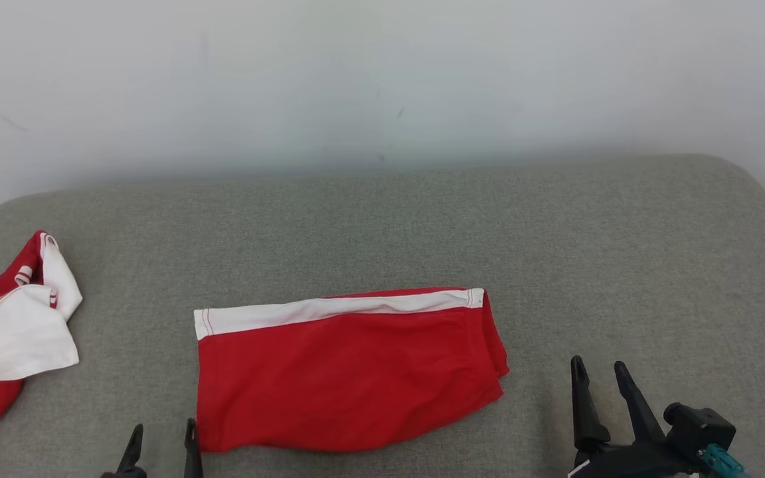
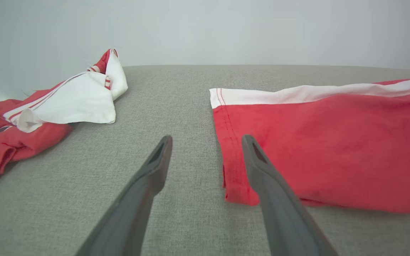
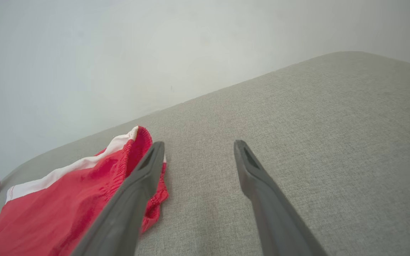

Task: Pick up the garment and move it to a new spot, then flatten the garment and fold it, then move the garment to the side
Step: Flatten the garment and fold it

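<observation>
Pincers are held spread, left pincer (image 1: 162,448) at the near left corner of the folded garment (image 1: 349,378) and right pincer (image 1: 600,369) near its right edge, presumably because it lies flat, central on the surface (image 1: 422,219), ready to be moved aside.

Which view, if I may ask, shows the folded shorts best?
The head view: the shorts show whole. The left wrist view cuts off one side; the right wrist view has one end, partly behind the right hand.

The left tool (image 1: 163,426) is being held, jaws parted, just beside the near left corner of the red garment (image 1: 349,378); the right tool (image 1: 598,364) is being held likewise, off its right edge.
</observation>
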Tool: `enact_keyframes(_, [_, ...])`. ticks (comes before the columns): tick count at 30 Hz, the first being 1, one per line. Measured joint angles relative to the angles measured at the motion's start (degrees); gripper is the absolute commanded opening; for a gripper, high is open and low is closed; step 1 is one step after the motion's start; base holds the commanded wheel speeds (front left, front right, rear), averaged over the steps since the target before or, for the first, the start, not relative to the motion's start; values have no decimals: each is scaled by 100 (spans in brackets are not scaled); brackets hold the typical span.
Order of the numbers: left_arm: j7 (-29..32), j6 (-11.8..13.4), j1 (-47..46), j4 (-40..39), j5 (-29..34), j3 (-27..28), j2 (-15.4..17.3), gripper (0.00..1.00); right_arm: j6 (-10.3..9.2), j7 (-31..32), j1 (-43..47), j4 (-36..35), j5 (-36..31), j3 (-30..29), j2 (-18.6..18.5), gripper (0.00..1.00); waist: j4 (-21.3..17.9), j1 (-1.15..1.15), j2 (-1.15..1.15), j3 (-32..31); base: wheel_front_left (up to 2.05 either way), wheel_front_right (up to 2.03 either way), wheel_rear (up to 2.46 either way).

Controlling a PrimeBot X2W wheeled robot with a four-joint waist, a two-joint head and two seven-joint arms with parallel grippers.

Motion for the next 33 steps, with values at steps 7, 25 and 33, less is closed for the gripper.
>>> enact_keyframes(7, [0,-46,230,-335,323,202,-74,100,0,0,6,-190,-489,13,-1,100,135,0,0,-17,0,0,0])
enact_keyframes(25, [0,-210,411,-710,634,194,-203,100,0,0,94,-261,-933,63,1,100,373,0,0,61,0,0,0])
enact_keyframes(33, [0,-303,189,-614,591,21,-258,100,0,0,-247,-225,-886,182,2,100,584,0,0,372,0,0,0])
